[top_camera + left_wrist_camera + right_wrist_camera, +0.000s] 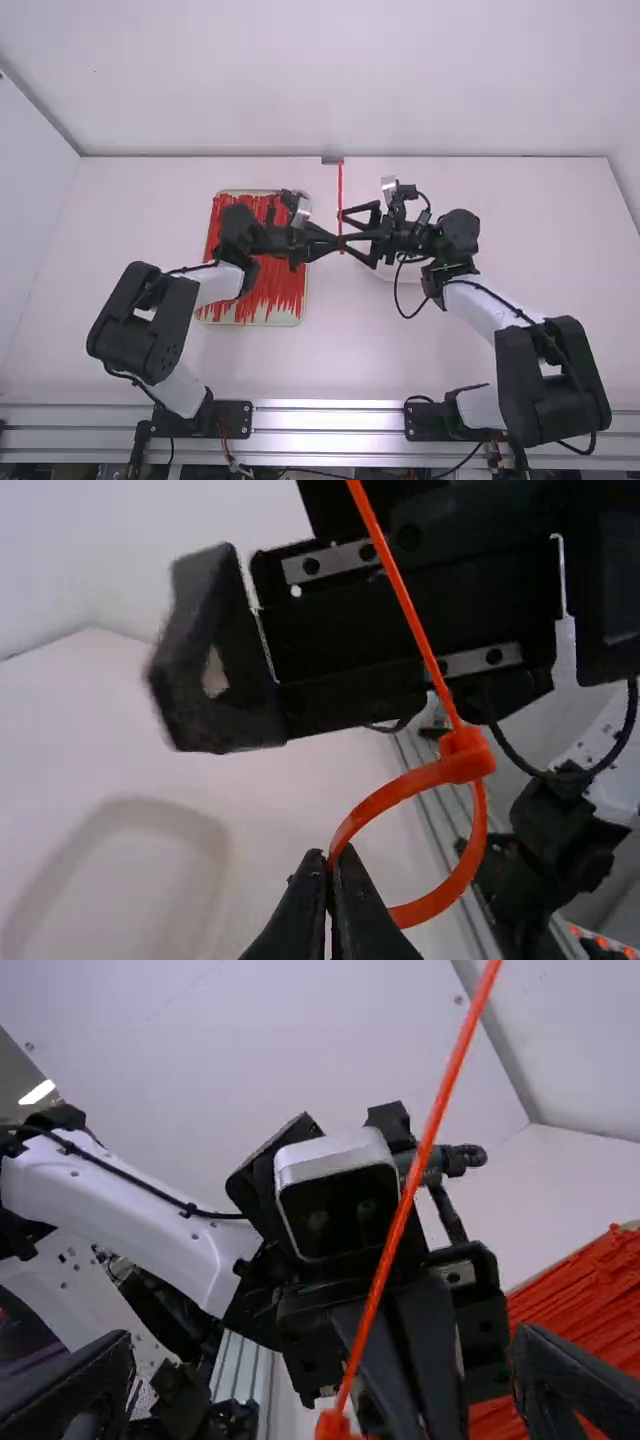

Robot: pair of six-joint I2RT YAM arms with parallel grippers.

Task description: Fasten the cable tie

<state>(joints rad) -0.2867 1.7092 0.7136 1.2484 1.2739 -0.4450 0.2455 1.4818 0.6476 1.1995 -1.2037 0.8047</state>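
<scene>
**A:** Where is the cable tie (462,755)?

**B:** In the air above the middle of the desk (150,200), just right of the tray (250,322) of spare ties (262,285). It is already threaded. The tail (425,1160) passes through the head and runs out long beyond it, leaving a wide loop (478,825).

**A:** Who has hold of it?

**B:** The left gripper (328,865). Its jaws are pressed together on the loop's band, away from the head. The right gripper (358,238) faces it with jaws spread wide on either side of the tail, gripping nothing as far as I can see.

**A:** So what's left is pulling it tight?

**B:** I'd say so. The right jaws should close on the tail close to the head, then draw straight along the tail's own line so the strap feeds through and doesn't kink. The left must hold firm, because a pinch on so thin a band could twist or slip. The shrinking loop will also close in on the left jaws, so they may need to let go before it cinches.
</scene>
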